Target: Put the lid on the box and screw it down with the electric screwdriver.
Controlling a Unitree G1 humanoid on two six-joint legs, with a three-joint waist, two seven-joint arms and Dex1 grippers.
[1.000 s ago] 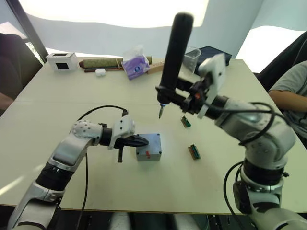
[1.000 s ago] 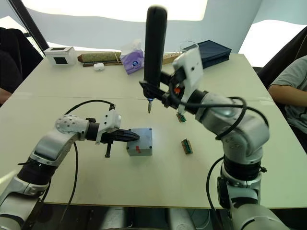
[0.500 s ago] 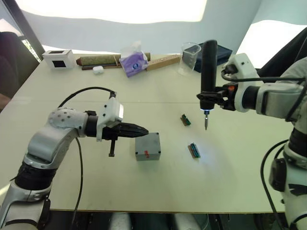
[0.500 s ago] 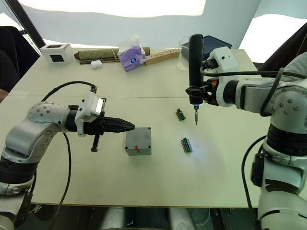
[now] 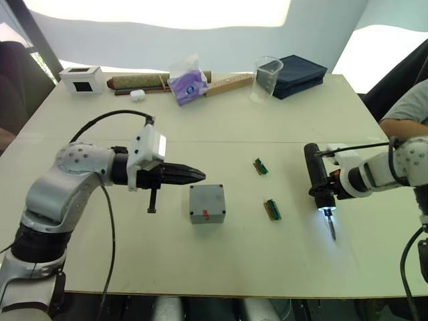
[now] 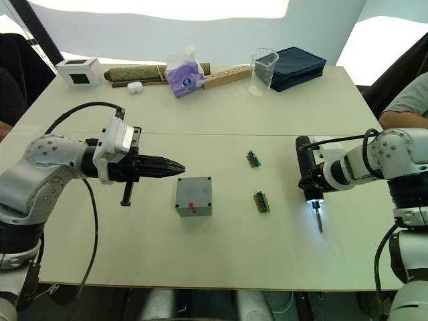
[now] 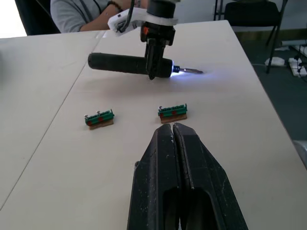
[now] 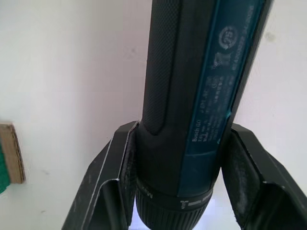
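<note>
A pale bench (image 5: 221, 127) fills the scene. Near its middle sits the box (image 5: 206, 204), a small grey squarish enclosure with its lid (image 5: 206, 198) already lying flat on top and a small red mark on the side facing the robot. The left gripper (image 5: 198, 176) hovers just beside the box, on the robot's left of it and apart from it, its two black fingers (image 7: 184, 163) pressed together into a closed point and holding nothing. On the robot's right, well apart from the box, the right gripper (image 5: 326, 190) clamps the electric screwdriver (image 5: 317, 177), a thick black cylinder. Its fingers (image 8: 112, 177) sit on either side of the tool's body near the bit end. The screwdriver lies low over the bench, nearly level, with its thin metal bit pointing toward the robot and a small light glowing at the tip. Two small green connector pieces (image 5: 271, 209) lie on the bench between the box and the screwdriver. Along the far edge stand a clear beaker (image 5: 267, 77), a dark blue case (image 5: 299, 67), a purple tissue pack (image 5: 187, 87) and a white box with a black window (image 5: 83, 79). A person's arm (image 5: 406, 107) shows at the right edge.
</note>
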